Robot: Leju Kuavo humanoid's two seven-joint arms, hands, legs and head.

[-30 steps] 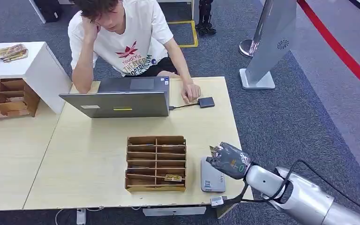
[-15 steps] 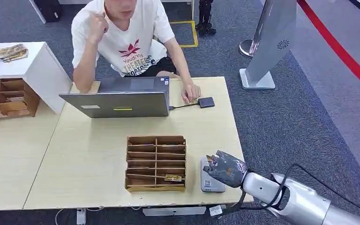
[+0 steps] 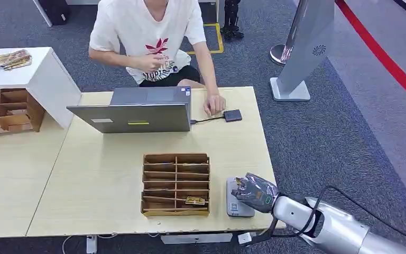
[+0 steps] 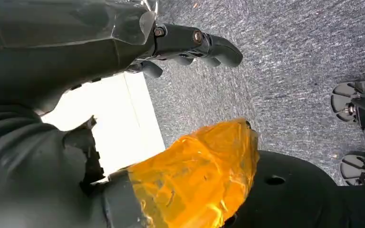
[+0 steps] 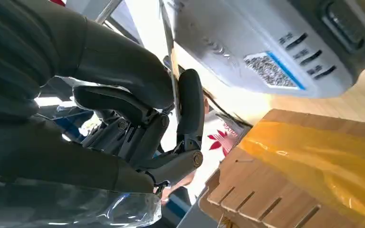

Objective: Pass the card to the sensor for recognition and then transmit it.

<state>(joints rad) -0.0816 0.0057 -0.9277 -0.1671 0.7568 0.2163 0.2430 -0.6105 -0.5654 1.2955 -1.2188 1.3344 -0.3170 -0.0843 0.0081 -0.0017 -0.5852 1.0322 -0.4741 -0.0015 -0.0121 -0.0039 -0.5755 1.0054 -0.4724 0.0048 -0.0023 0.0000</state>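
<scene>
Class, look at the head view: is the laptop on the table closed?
No. The laptop stands open, its raised lid facing the camera and its keyboard deck facing the person seated behind it.

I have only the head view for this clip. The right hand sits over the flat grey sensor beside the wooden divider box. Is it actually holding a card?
Observer: Yes. In the right wrist view the right hand pinches a thin card, seen edge-on, between its thumb and a dark finger.
Operator: How close is it to the sensor?
Observer: The card is right beside the flat grey sensor, near its QR-code label. I cannot tell whether they touch.
Operator: And the left hand?
Observer: In the left wrist view the left hand hangs over grey carpet, fingers apart, holding nothing.
</scene>
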